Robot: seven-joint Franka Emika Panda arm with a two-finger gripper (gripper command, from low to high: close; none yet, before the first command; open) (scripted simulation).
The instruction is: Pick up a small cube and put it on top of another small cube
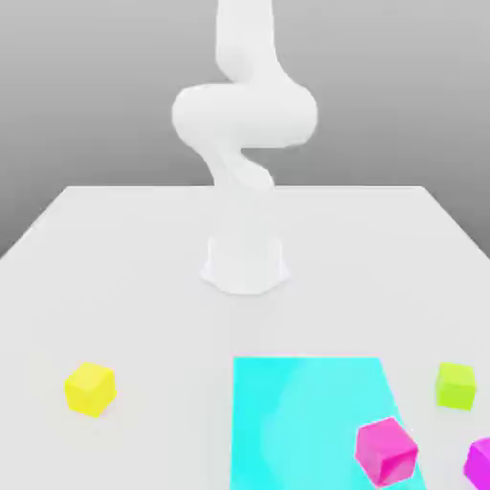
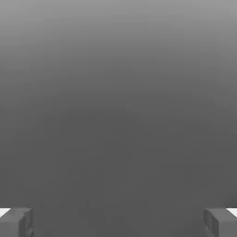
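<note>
- Standing at the far side of a pale table [image 1: 153, 316] in the exterior view, a white robot arm [image 1: 244, 115] faces four small cubes. The task does not say which is to be lifted or which is to sit beneath.
- Near the exterior view's left is a yellow cube [image 1: 91, 389], well apart from the others. Towards the right, a pink cube [image 1: 386, 452] overlaps the right edge of a cyan mat [image 1: 306, 412]; a green cube [image 1: 456, 387] and a purple cube [image 1: 480, 464] lie beyond it, the purple one cut off by the picture's edge.
- Those three are fairly near each other, so a careless reach could knock a neighbour. The cubes seem turned at different angles; a crooked grip could twist one or make it slip.
- In the hand view, the gripper [image 2: 118, 222] is spread wide, with nothing between its fingers. Stacking later could fail through an off-centre release, toppling the upper cube.
</note>
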